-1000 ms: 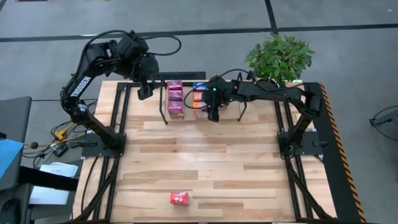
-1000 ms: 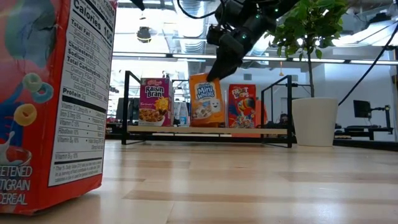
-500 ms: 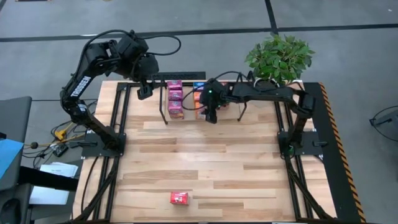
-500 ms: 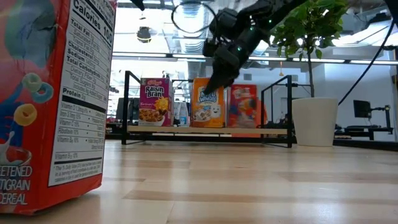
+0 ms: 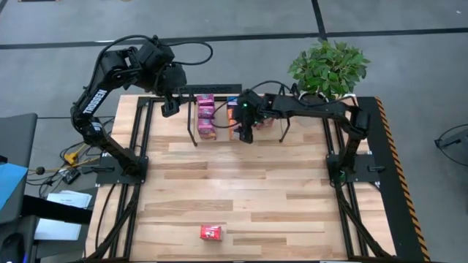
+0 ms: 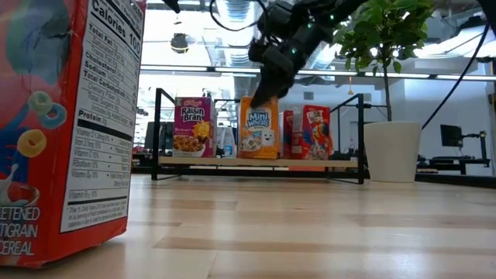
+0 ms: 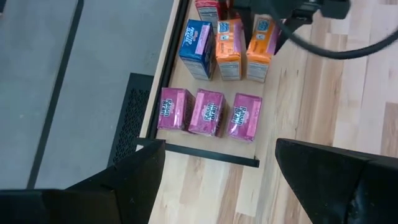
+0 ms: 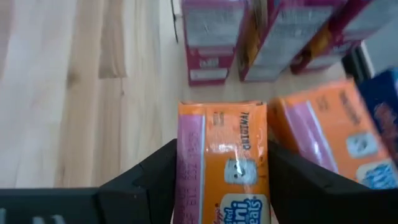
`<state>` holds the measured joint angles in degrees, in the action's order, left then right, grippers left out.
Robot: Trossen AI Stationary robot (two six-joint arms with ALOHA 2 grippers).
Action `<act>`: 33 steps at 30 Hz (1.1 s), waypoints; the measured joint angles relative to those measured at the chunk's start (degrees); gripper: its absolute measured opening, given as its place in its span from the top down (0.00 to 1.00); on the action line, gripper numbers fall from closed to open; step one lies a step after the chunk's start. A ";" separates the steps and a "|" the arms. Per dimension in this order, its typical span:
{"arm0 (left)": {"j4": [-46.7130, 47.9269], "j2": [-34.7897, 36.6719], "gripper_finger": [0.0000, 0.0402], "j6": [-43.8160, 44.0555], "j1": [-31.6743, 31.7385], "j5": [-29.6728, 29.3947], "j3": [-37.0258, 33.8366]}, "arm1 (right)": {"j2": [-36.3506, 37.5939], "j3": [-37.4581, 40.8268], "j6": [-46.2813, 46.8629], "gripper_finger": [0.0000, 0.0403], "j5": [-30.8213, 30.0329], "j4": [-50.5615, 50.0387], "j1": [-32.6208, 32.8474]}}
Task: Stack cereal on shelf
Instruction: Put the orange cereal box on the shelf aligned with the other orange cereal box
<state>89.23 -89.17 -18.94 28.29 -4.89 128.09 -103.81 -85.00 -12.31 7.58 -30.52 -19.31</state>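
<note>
My right gripper [image 8: 221, 180] is clamped on the orange box [image 6: 259, 128], upper centre of frame, setting it upright on the shelf [image 6: 256, 162] so the front faces out. Left gripper [image 5: 169, 108] waits wide open, empty. Red box [image 5: 211, 232] left at bottom.

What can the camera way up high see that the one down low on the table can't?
Only the high view shows the left gripper, open and waiting beside the shelf's end, the whole table, and three pink boxes lined up front to back. Only the low view shows the printed fronts: Raisin Bran, and the big red box close up. Both show the shelf, the plant, and the right gripper closed on the orange Mini-Wheats box at the shelf.
</note>
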 joint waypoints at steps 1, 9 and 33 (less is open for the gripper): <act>0.00 0.00 0.26 0.04 0.00 0.00 0.00 | 0.00 -1.01 -0.13 0.42 -0.14 -0.71 0.19; 0.04 0.02 0.26 -0.15 0.00 -0.02 -0.02 | 0.03 -8.86 -1.65 0.42 -1.38 -8.99 0.44; 0.27 0.02 0.26 -1.33 0.00 -0.04 0.00 | -4.67 -10.17 -7.23 0.44 -4.80 -11.64 0.57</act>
<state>89.50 -89.14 -20.27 28.29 -4.93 128.09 -108.48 -95.18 -19.55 2.78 -42.15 -18.74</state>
